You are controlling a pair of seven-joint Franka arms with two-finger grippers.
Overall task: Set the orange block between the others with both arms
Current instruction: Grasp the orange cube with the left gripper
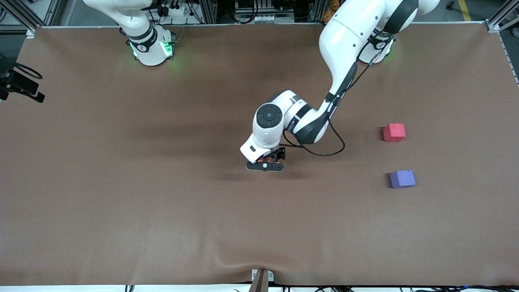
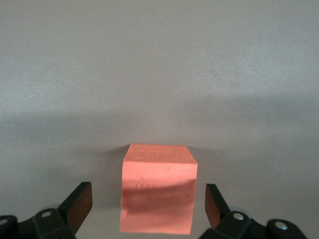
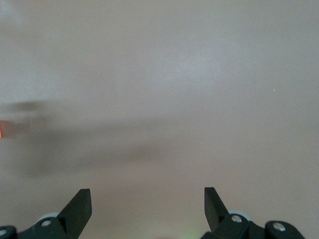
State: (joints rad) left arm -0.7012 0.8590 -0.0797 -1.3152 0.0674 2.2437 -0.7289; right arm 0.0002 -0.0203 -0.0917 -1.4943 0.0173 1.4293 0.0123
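Note:
The orange block [image 2: 158, 188] rests on the brown table mat near its middle. My left gripper [image 2: 148, 191] is still above it and open, one finger on each side with a gap to the cube. From the front, the left gripper [image 1: 265, 164] covers nearly all of the orange block [image 1: 268, 159]. The others, a pinkish-red cube [image 1: 394, 132] and a blue-purple cube [image 1: 402, 179], stand apart toward the left arm's end, the blue-purple one nearer the front camera. My right gripper [image 3: 148, 199] hangs open over bare mat with nothing between its fingers; that arm's base and gripper show from the front.
The brown mat [image 1: 121, 182] covers the whole table. My black right gripper [image 1: 22, 87] juts in at the right arm's end. A small bracket [image 1: 261, 278] sits at the table's front edge. Open mat lies between the two cubes.

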